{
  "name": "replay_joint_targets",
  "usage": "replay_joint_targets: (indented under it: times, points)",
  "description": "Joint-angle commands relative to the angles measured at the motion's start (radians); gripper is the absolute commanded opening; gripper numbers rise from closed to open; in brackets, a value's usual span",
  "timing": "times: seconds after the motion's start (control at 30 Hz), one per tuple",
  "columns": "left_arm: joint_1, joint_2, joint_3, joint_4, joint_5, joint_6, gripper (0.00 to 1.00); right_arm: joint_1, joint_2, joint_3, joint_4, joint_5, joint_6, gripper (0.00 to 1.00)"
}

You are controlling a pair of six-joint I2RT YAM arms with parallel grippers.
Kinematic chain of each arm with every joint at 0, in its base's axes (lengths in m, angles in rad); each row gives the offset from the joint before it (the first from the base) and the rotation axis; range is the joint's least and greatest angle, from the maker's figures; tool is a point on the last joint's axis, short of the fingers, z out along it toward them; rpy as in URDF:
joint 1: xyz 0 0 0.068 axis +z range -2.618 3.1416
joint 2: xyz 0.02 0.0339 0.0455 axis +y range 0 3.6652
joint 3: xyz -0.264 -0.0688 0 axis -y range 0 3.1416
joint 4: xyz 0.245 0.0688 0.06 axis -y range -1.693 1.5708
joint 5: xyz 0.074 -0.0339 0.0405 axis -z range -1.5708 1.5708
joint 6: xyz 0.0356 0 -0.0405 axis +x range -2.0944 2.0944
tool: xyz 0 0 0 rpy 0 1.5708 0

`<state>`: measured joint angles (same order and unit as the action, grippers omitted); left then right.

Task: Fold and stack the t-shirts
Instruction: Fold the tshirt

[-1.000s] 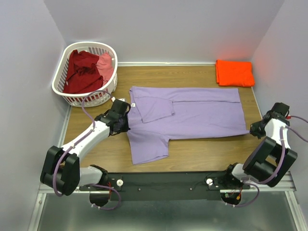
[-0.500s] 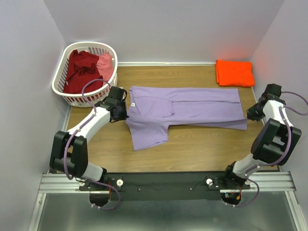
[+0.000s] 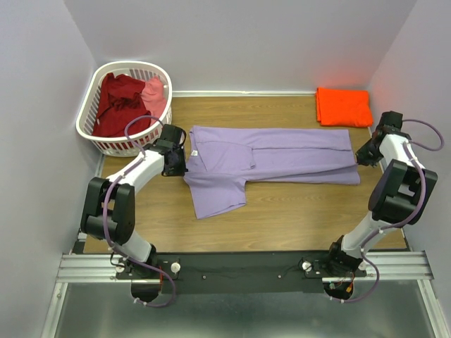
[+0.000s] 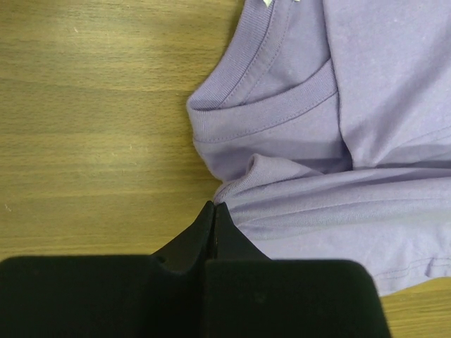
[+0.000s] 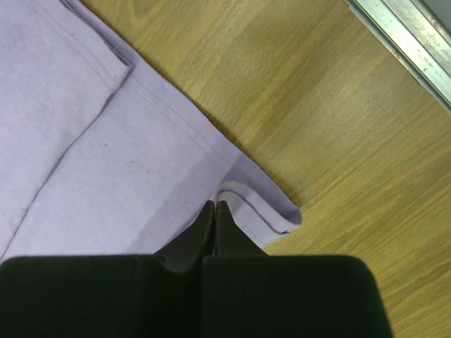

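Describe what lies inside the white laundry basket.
Inside the basket lie a crumpled dark red shirt and, on its right, a pink shirt. Anything beneath them, and the basket's floor, is covered.

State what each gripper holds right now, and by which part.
Both hold the lavender t-shirt. The left gripper pinches its shoulder edge beside the collar; the right gripper pinches a corner of the bottom hem.

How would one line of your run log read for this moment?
task: fold lavender t-shirt | left hand: shut on shoulder | right hand: shut on hem corner | orange t-shirt: folded, far right corner
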<state>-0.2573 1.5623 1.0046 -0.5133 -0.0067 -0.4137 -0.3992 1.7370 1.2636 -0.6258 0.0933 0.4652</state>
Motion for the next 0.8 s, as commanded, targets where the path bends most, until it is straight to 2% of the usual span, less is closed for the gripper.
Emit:
replay_joint_targets:
  times: [0.0,0.4,0.77]
  points:
    - [0.013,0.018,0.031,-0.001,0.002,0.019,0.00,-0.004,0.036,0.046,0.012,0.065,-0.031,0.01]
    - [0.018,0.077,0.104,-0.019,-0.006,0.036,0.00,-0.004,0.110,0.079,0.026,0.111,-0.025,0.01]
    - [0.020,0.136,0.132,-0.002,-0.018,0.033,0.00,-0.003,0.141,0.129,0.034,0.080,-0.020,0.01]
